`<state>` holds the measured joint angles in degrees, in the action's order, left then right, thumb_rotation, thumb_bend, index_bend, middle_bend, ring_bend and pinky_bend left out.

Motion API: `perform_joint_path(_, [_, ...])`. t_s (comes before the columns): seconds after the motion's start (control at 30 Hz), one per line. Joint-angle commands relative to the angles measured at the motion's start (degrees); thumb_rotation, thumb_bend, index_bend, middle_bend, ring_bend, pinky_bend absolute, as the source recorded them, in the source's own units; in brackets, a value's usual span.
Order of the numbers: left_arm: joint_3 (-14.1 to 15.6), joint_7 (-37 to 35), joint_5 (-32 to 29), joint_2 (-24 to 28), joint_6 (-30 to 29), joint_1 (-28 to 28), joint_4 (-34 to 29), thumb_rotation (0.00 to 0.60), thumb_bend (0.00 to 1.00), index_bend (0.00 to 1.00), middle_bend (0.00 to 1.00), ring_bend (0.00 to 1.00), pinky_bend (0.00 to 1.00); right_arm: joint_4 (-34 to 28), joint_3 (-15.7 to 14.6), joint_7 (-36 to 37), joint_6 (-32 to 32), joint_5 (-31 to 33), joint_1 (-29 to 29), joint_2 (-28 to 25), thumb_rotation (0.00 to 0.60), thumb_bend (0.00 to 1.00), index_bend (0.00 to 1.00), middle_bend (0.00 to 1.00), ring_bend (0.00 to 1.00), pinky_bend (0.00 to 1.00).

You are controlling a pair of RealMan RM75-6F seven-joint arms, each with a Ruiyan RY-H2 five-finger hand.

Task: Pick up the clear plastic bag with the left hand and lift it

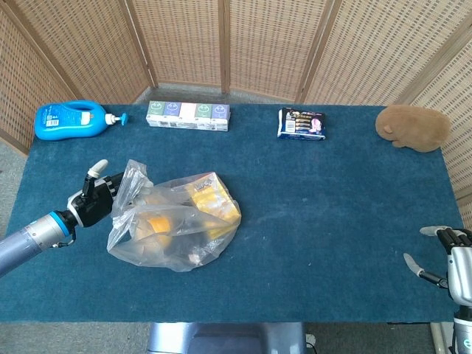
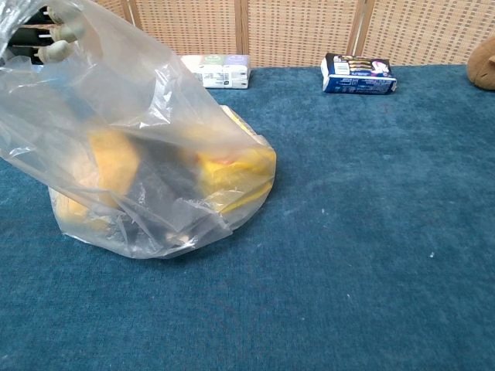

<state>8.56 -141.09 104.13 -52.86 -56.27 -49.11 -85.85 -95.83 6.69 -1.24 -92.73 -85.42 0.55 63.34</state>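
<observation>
1. Head view: wicker screens behind a blue tabletop (image 1: 332, 221). The clear plastic bag (image 1: 173, 221) lies left of centre, its gathered top touching the left hand (image 1: 96, 200); whether the fingers grip it, I cannot tell. The right hand (image 1: 446, 254), spread and empty, is well apart.
2. Chest view: the bag's top rises leftward to fingertips (image 2: 58, 42) at the film; its bottom rests on the tabletop.

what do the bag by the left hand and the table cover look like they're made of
Bag: thin clear plastic film, glossy, judging by its wrinkles, glints and the yellow contents showing through. Table cover: probably a dark blue felt or short-pile cloth, matte with a faintly fuzzy, mottled surface.
</observation>
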Motion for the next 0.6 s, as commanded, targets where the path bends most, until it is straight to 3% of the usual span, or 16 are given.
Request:
perform_joint_path(0.03, [1.29,-0.94,0.51,-0.52,-0.66,-0.39,1.27,0.0,0.23,0.27,0.33,0.28,0.35,0.02,0.02,0.0,0.04,-0.01,0.01,0.03,0.406,0.27,0.37,0.41,0.4,0.25])
perform_joint_path(0.37, [3.09,1.44,-3.09,-0.06,5.94,-3.43,-0.72,0.0,0.23,0.27,0.33,0.32,0.37,-0.02,0.07,0.07,-0.11,0.02,-0.19,-0.1,0.409,0.27,0.37,0.41,0.4,0.25])
perform_joint_path(0.6, [5.09,0.78,2.03,-0.63,4.4,-6.54,-0.18,0.0,0.23,0.26,0.33,0.29,0.34,-0.09,0.11,0.19,-0.39,-0.05,-0.41,-0.3,0.406,0.27,0.37,0.41,0.4,0.25])
